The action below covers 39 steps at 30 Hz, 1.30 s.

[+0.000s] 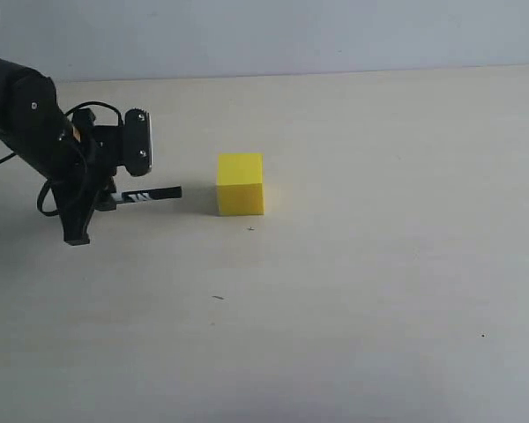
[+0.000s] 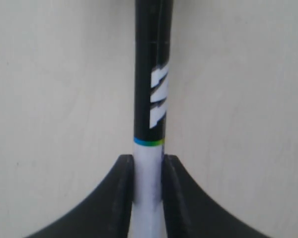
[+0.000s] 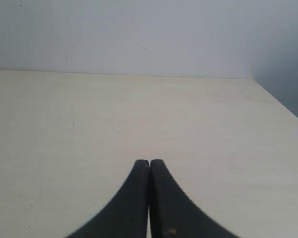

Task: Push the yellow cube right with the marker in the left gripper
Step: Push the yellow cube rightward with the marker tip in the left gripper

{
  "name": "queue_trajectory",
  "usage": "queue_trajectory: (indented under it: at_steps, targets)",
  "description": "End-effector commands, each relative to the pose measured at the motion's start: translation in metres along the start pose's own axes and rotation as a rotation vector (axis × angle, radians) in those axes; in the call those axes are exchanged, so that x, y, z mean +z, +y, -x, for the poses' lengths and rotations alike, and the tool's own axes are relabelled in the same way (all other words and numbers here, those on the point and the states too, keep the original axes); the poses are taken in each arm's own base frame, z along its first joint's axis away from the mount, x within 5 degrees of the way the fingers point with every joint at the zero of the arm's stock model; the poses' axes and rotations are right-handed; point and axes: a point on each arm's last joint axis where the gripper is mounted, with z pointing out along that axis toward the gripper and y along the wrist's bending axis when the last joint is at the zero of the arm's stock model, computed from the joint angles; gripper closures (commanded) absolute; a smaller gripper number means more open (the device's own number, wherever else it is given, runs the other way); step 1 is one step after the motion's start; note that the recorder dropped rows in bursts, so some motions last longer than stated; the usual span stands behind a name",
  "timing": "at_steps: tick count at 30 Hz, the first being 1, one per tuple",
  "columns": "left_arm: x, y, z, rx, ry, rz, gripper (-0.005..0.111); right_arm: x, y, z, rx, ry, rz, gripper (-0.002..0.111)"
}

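Pale tabletop (image 1: 379,308): one marker (image 1: 150,195), one yellow cube (image 1: 240,184)

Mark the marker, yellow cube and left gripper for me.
marker (image 1: 150,195): exterior view, mid-barrel, black section beyond the lettering.
yellow cube (image 1: 240,185): exterior view, centre, where top and front faces meet.
left gripper (image 2: 149,162): left wrist view, midway between the fingertips, clamped on the marker's white barrel.

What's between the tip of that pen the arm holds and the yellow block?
Nothing: the exterior view shows only a short strip of bare table between the marker and the yellow cube, which are not touching.
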Motion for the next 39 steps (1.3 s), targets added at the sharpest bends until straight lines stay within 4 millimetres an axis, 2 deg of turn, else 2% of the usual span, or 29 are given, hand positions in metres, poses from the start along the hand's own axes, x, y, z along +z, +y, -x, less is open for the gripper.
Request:
queue_trajectory:
  at_steps: [1,30,39]
  targets:
    - [-0.002,0.002,-0.008,-0.04,0.01,-0.006,0.107,0.0,0.0,0.0,0.001,-0.013,-0.006,0.108]
    - [-0.002,0.004,-0.008,-0.044,0.001,0.013,0.107,0.0,0.0,0.0,0.001,-0.013,-0.006,0.108]
    - [-0.002,0.013,-0.01,-0.024,-0.023,0.094,0.107,0.0,0.0,-0.001,0.001,-0.006,-0.006,0.108]
